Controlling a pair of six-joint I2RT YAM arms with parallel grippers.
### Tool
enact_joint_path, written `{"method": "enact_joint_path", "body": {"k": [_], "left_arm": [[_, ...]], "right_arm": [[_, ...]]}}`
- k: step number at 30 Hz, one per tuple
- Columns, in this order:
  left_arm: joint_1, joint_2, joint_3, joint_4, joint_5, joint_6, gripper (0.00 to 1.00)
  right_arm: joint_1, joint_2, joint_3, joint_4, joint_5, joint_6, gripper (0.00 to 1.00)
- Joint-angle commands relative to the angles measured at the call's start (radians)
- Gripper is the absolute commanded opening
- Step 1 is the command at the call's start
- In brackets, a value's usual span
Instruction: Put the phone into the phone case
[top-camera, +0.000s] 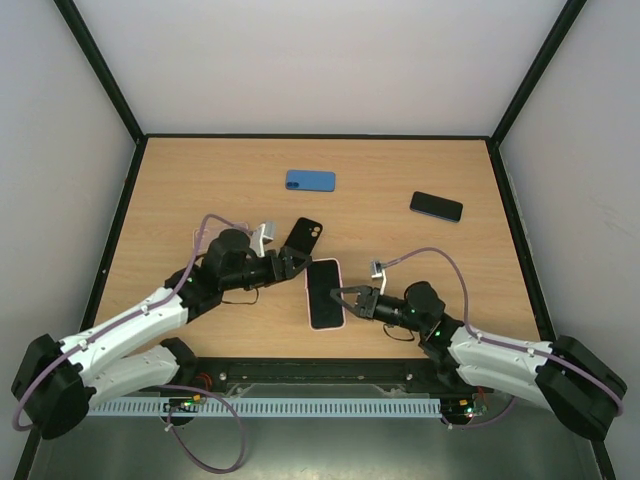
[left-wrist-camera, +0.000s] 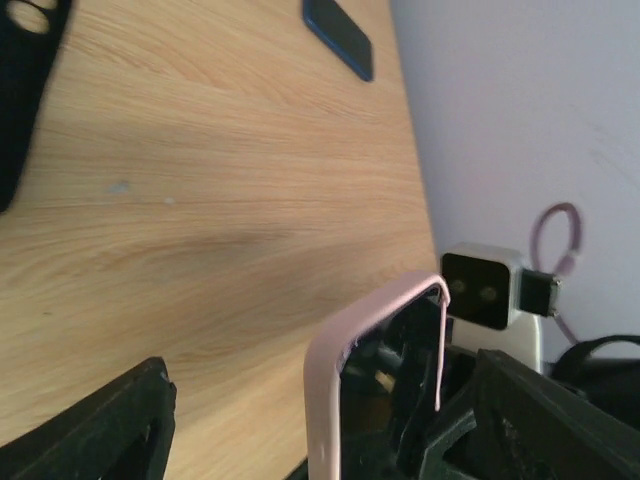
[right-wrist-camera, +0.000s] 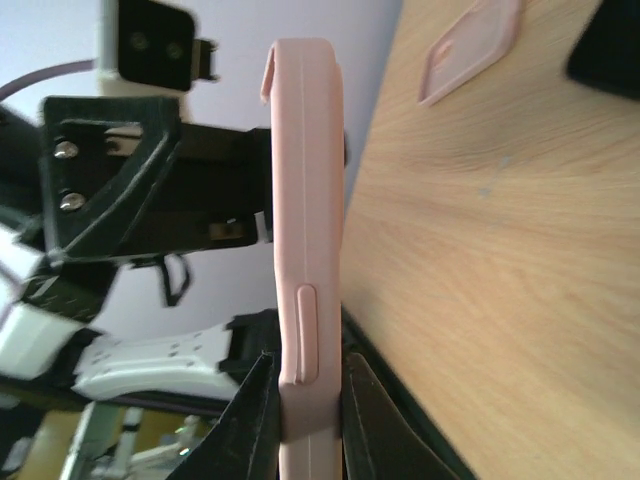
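The pink phone case (right-wrist-camera: 305, 200) is held up above the counter (top-camera: 200, 180), with the dark-screened phone (top-camera: 324, 293) seated inside it. The right end effector (top-camera: 341, 297) is clamped on the case's long edge. The left end effector (top-camera: 297, 263) stands wide open at its far corner, holding nothing.

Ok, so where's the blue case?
In the top view, the blue case lies flat toward the far side of the table, left of the black phone and just beyond the black case.

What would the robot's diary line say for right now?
right gripper: shut on pink case edge | left gripper: open beside pink case | black case: lying near left gripper
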Motion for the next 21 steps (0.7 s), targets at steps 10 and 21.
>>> {"method": "enact_joint_path", "body": {"k": [10, 21], "left_arm": [[0.079, -0.043, 0.063, -0.320, -0.243, 0.151, 0.99], [0.210, -0.060, 0.018, -0.341, -0.231, 0.168, 0.99]], "right_arm": [[-0.209, 0.117, 0.284, -0.618, 0.221, -0.347, 0.13], [-0.385, 0.441, 0.391, -0.577, 0.030, -0.412, 0.15]]}}
